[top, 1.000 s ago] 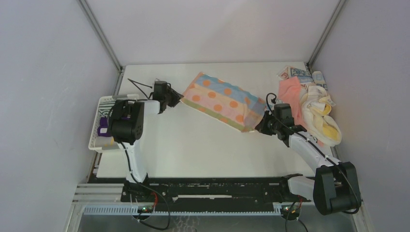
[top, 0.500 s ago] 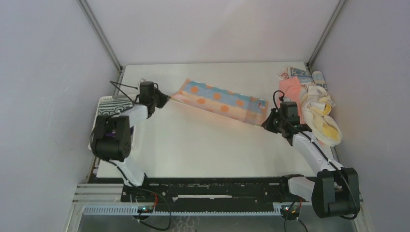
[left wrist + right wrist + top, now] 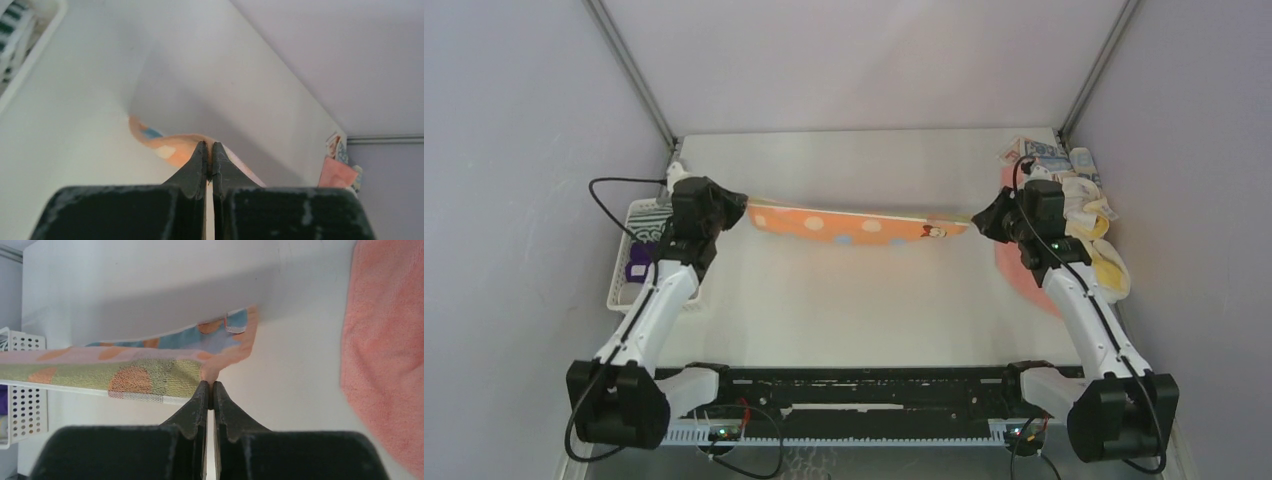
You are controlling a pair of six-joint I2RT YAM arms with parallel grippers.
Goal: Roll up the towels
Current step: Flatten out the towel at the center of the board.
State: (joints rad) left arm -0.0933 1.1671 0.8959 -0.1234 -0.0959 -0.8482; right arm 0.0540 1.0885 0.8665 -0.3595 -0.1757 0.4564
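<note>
A towel, orange with pale and blue dots on one side and striped pink, blue and green with orange dots on the other, hangs stretched in the air between my two grippers, above the white table (image 3: 844,310). My left gripper (image 3: 742,207) is shut on its left corner; the left wrist view shows the towel (image 3: 170,147) pinched at the fingertips of the left gripper (image 3: 209,146). My right gripper (image 3: 977,218) is shut on the right corner, and the right wrist view shows the towel (image 3: 150,372) running left from the right gripper (image 3: 210,385). A salmon-pink towel (image 3: 1024,275) lies flat at the right; in the right wrist view the pink towel (image 3: 385,355) fills the right side.
A pile of towels, cream-yellow (image 3: 1092,240) and blue-printed (image 3: 1044,152), sits at the back right corner. A white slotted basket (image 3: 636,262) stands at the left edge, holding a purple towel (image 3: 636,270) and a striped one (image 3: 646,228). Grey walls close the table in.
The left gripper has shut on the towel's left corner. Both arms have swung outward and lifted, pulling the towel from a slack diagonal drape into a taut, edge-on band.
</note>
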